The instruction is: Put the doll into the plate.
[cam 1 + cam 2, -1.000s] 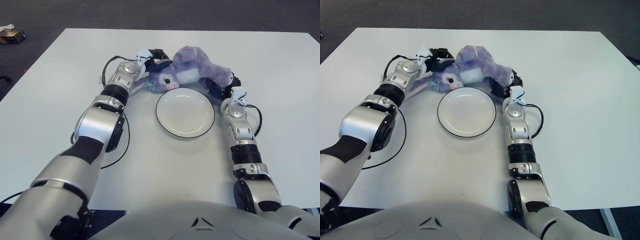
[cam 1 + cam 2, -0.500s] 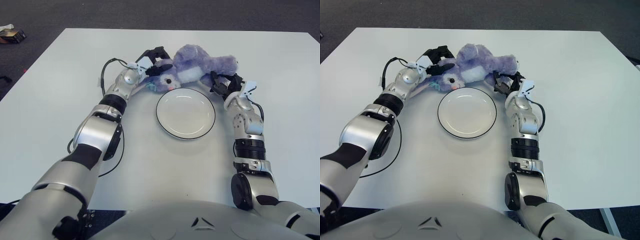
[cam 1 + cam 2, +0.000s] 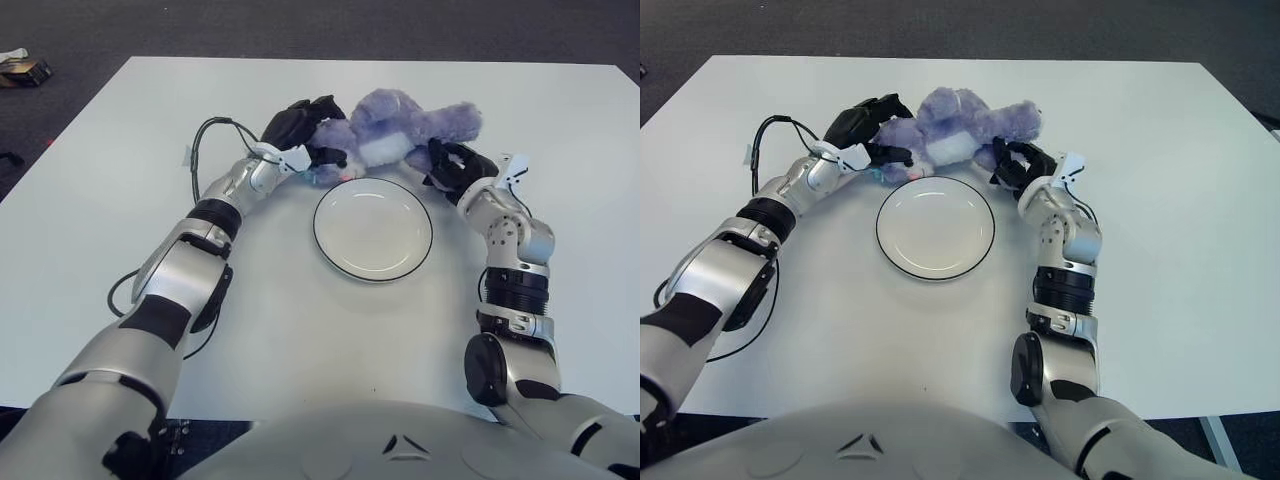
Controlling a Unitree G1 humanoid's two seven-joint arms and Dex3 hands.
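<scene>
Gripping the doll from both ends

Lying just behind the plate (image 3: 373,229) on the white desk (image 3: 120,150), the purple plush doll (image 3: 400,130) is being held from two sides. The left robot hand (image 3: 300,130) is curling its dark fingers around the doll's head end, while the right robot hand (image 3: 455,165) is clamping onto its other end. The plate is sitting bare between both arms.

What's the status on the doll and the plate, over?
Left hand and right hand flank the doll, grip unclear. Doll beyond plate, not in. Path clear.
</scene>
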